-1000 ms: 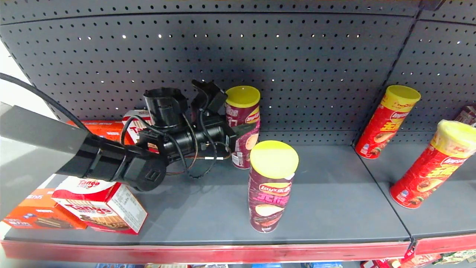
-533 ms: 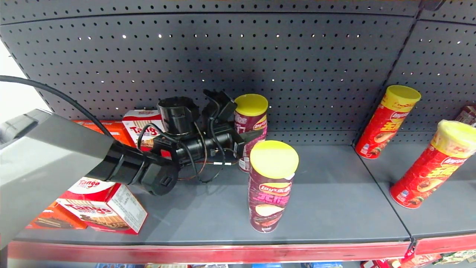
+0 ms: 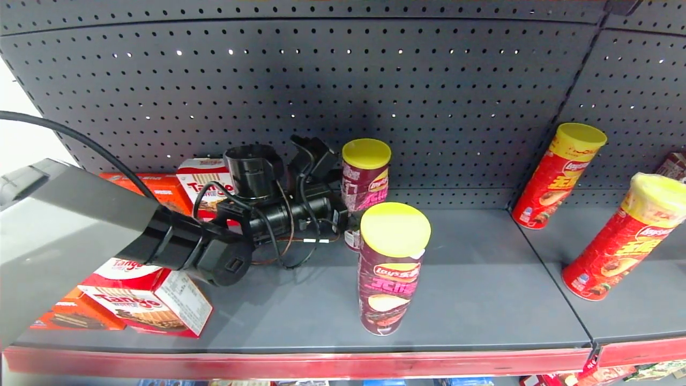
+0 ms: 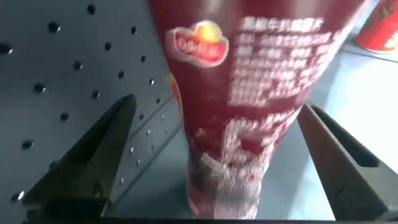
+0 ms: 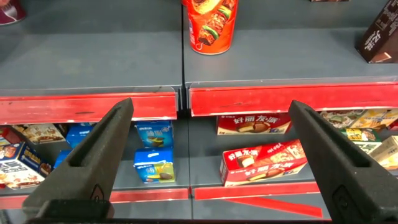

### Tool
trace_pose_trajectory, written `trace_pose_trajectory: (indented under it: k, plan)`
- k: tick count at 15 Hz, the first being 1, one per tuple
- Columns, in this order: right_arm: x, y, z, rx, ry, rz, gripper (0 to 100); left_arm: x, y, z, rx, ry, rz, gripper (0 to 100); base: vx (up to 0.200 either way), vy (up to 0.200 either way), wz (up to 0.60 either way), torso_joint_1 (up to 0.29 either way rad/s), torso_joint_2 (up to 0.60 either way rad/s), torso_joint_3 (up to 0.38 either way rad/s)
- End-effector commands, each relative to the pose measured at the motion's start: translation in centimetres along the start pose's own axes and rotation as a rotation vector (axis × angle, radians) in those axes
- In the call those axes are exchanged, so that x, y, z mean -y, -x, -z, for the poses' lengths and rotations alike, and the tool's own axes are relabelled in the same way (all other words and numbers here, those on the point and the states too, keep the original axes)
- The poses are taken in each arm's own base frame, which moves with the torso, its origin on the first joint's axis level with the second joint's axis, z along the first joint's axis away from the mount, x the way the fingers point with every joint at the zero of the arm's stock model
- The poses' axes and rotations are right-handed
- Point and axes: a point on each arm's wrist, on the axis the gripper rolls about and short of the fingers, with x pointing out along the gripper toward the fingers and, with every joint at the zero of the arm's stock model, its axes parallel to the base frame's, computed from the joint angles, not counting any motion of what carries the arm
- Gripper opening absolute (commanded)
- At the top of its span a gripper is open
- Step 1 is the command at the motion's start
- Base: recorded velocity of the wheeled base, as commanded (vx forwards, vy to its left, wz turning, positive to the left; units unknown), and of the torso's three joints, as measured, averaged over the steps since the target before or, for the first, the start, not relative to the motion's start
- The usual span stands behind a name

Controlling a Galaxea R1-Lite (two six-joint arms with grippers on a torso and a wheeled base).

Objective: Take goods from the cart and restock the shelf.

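the left gripper (image 4: 217, 104) has its fingers open on both sides of the purple can (image 3: 366, 177), slightly tilted at the back of the shelf (image 3: 482, 289), so it should retreat straight without brushing the front can (image 3: 394, 268).

Head faces shelf (image 3: 482, 289); left wrist closer.

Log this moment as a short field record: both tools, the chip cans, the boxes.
left tool: open, fingers flanking rear maroon chip can by the pegboard
right tool: open, empty, facing lower shelves
front maroon chip can: upright, near shelf front
rear red chip can: right section, back
front red chip can: right section, nearer
wafer box: shelf's left end
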Motion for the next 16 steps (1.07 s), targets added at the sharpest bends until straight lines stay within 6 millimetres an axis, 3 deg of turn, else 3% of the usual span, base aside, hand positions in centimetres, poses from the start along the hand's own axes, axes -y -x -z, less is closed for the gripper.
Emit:
trace_pose_trajectory:
  k: [1, 6, 16]
  plan:
    - [0.0, 0.0, 0.0, -0.003, 0.0, 0.0, 100, 0.1, 1.5, -1.8, -0.017, -0.009, -0.013, 100, 0.0, 0.0, 0.0, 0.0, 0.0, 0.0]
    - [0.0, 0.0, 0.0, -0.001, 0.0, 0.0, 100, 0.4, 3.7, -3.0, -0.18, -0.028, -0.095, 100, 0.0, 0.0, 0.0, 0.0, 0.0, 0.0]
    - [0.0, 0.0, 0.0, -0.003, 0.0, 0.0, 100, -0.6, 2.7, -2.6, -0.275, -0.078, -0.288, 100, 0.0, 0.0, 0.0, 0.0, 0.0, 0.0]
